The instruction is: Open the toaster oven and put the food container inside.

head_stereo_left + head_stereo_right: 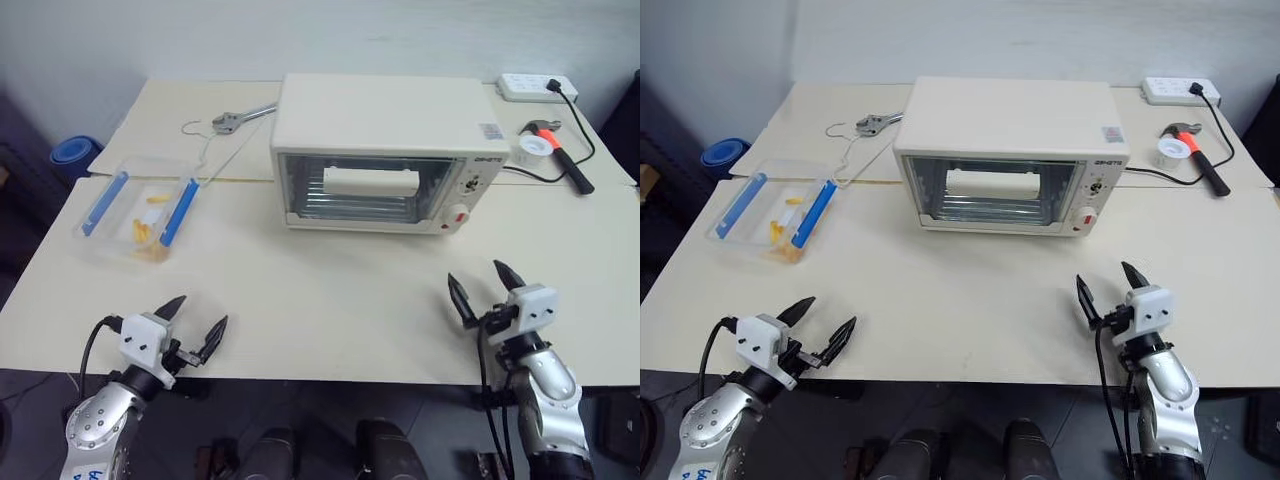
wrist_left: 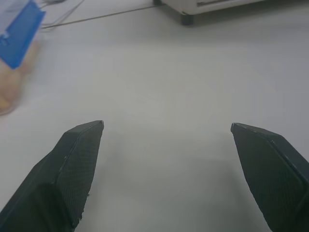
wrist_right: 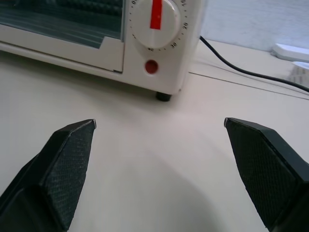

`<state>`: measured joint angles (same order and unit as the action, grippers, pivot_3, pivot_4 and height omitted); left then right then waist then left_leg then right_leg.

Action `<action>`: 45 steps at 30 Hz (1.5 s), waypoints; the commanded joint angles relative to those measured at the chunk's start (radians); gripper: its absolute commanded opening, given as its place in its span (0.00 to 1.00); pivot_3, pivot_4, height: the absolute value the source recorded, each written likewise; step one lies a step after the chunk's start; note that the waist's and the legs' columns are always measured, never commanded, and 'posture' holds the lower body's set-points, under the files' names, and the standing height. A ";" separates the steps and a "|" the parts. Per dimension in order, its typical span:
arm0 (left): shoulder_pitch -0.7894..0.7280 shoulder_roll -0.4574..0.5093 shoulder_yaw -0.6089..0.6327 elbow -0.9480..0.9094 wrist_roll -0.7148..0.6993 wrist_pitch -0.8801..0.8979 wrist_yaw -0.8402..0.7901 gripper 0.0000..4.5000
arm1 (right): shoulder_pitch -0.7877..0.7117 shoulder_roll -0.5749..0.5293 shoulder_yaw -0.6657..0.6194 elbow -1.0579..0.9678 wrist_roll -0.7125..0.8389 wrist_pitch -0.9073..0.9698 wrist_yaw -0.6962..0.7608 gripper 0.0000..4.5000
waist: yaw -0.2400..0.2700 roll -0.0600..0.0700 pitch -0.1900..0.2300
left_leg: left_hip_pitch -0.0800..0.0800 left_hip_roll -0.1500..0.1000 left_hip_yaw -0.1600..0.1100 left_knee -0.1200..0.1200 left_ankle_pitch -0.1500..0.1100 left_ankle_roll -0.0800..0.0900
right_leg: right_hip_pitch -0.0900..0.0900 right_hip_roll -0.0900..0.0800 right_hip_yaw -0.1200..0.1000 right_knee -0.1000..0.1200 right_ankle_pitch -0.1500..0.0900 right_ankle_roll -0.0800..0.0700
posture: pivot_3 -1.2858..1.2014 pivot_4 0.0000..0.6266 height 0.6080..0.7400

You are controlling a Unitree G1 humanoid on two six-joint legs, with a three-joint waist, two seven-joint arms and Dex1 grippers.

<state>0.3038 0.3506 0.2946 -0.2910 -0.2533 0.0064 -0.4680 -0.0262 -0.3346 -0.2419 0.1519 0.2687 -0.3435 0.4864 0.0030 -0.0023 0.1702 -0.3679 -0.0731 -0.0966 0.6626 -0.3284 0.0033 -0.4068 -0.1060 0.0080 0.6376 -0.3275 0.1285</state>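
The cream-white toaster oven (image 1: 385, 150) stands mid-table with its glass door shut and the white bar handle (image 1: 370, 181) across the door. Its dial and red light (image 3: 151, 66) face my right wrist camera. The food container (image 1: 140, 208), a clear box with blue side clips and yellow pieces inside, lies on the table to the oven's left. My left gripper (image 1: 198, 322) hovers open over the table's near left edge, well short of the container. At the near right edge my right gripper (image 1: 481, 285) is open too, in front of the oven's right end. Both hold nothing.
Behind the oven lie a wire hanger (image 1: 205, 140) and metal pliers (image 1: 232, 121) at the left. A white power strip (image 1: 537, 87), a tape roll (image 1: 535, 146) and a hammer (image 1: 560, 150) sit at the back right, with a black cable (image 1: 520, 172) running to the oven.
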 commanded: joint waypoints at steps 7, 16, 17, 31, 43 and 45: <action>-0.049 0.131 0.075 -0.083 -0.304 0.138 -0.200 1.00 | -0.051 -0.133 0.036 -0.223 0.184 0.216 0.203 0.99 | -0.007 0.003 0.001 | 0.000 0.001 0.000 0.000 0.000 0.000 | 0.000 -0.001 0.000 0.001 0.000 0.000 | 0.52 0.24 1.00; -0.238 0.363 0.110 -0.103 -0.518 0.329 -0.374 1.00 | -0.325 -0.335 0.066 -0.306 0.359 0.603 0.342 0.99 | -0.006 0.003 0.002 | -0.002 0.000 -0.002 0.000 0.000 0.000 | 0.000 -0.002 -0.001 -0.002 0.000 -0.002 | 0.52 0.24 1.00; -0.254 0.364 0.101 -0.100 -0.513 0.332 -0.378 1.00 | -0.357 -0.332 0.076 -0.297 0.360 0.622 0.349 0.99 | -0.006 0.003 0.002 | -0.002 0.000 -0.002 0.000 0.000 0.000 | 0.000 -0.002 -0.001 -0.001 0.000 -0.002 | 0.52 0.24 1.00; -0.340 0.298 0.056 -0.077 -0.464 0.351 -0.313 1.00 | -0.438 -0.266 0.171 -0.325 0.344 0.638 0.492 0.99 | -0.009 0.003 0.002 | -0.003 0.000 -0.002 0.000 0.000 0.000 | -0.003 -0.002 -0.002 -0.001 0.000 -0.002 | 0.52 0.24 1.00; -0.675 0.249 -0.054 0.190 -0.381 0.391 -0.266 0.52 | -0.205 -0.289 0.238 -0.328 0.124 0.343 0.594 1.00 | -0.005 0.002 0.002 | -0.003 -0.001 -0.001 0.002 0.001 0.000 | -0.002 -0.001 -0.005 0.001 0.000 -0.001 | 0.52 0.24 1.00; -0.785 0.213 -0.133 0.293 -0.313 0.354 -0.286 0.37 | -0.202 -0.279 0.236 -0.322 0.104 0.313 0.583 1.00 | -0.003 0.002 0.002 | -0.002 -0.001 0.000 0.001 0.001 0.000 | -0.003 -0.001 -0.005 0.003 0.000 -0.001 | 0.52 0.24 1.00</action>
<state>-0.4391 0.5759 0.2059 -0.0450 -0.6131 0.3933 -0.7384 -0.2212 -0.6269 -0.0087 -0.1389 0.3729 0.0167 1.0645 -0.0004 -0.0005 0.1724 -0.3702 -0.0738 -0.0972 0.6635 -0.3274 0.0029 -0.4098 -0.1033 0.0014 0.6401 -0.3270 0.1278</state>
